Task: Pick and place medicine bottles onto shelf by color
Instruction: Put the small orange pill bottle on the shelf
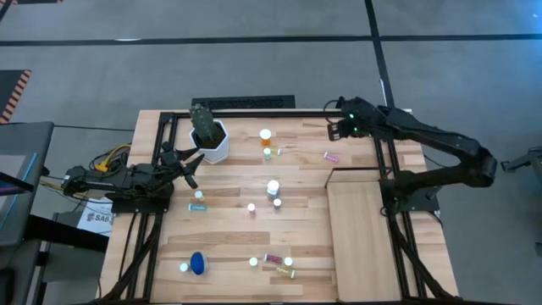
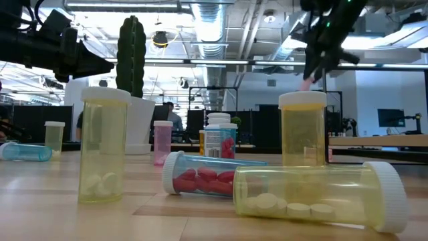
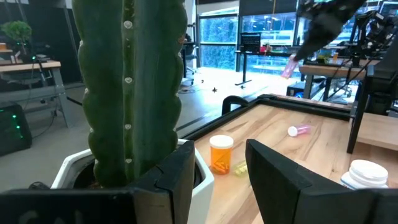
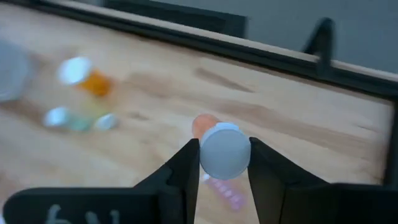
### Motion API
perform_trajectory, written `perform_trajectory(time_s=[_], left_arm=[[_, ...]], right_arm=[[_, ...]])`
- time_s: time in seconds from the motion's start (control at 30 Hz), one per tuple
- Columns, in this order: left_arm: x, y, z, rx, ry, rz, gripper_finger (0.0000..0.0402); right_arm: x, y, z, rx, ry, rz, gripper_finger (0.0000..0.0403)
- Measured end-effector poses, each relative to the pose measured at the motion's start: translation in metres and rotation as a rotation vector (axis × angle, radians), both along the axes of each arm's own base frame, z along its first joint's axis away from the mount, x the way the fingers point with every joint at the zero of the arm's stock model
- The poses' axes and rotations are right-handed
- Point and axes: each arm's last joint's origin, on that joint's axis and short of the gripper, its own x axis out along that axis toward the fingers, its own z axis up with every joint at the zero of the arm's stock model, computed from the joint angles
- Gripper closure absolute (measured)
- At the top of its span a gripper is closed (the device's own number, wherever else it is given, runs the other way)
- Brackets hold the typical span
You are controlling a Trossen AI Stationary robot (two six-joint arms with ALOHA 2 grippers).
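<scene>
Planked table [image 1: 229, 233] scattered with bottles — right gripper [image 4: 224, 163] clamps a pink vial [image 4: 225, 152] aloft; left gripper [image 3: 217, 171] waits near the cactus [image 3: 134, 87], fingers apart.

The planked table [image 1: 237, 246] carries scattered medicine bottles [image 1: 273, 188], a cactus pot [image 1: 216, 146]; a shelf [image 1: 364, 229].

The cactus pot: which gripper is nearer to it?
Left. The left gripper sits just beside the cactus pot, on its left-arm side, nothing between its jaws. The right gripper is far across the table near the back edge, jaws shut on a bottle.
</scene>
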Motion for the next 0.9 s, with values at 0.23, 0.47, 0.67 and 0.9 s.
perform_trajectory(time_s=[0.23,0.47,0.67,0.9], left_arm=[[0.000,0.000,0.000,0.000,0.000,0.000,0.0267],[0.000,0.000,0.000,0.000,0.000,0.000,0.0267],[0.000,0.000,0.000,0.000,0.000,0.000,0.0267],[0.000,0.000,0.000,0.000,0.000,0.000,0.0267]], right_arm=[[0.006,0.049,0.026,-0.023,-0.128,0.222,0.0274],[0.014,0.095,0.042,0.088,-0.241,0.412,0.0274],[0.013,0.134,0.039,0.331,-0.253,0.558,0.0274],[-0.008,0.174,0.029,0.596,-0.098,0.596,0.0274]])
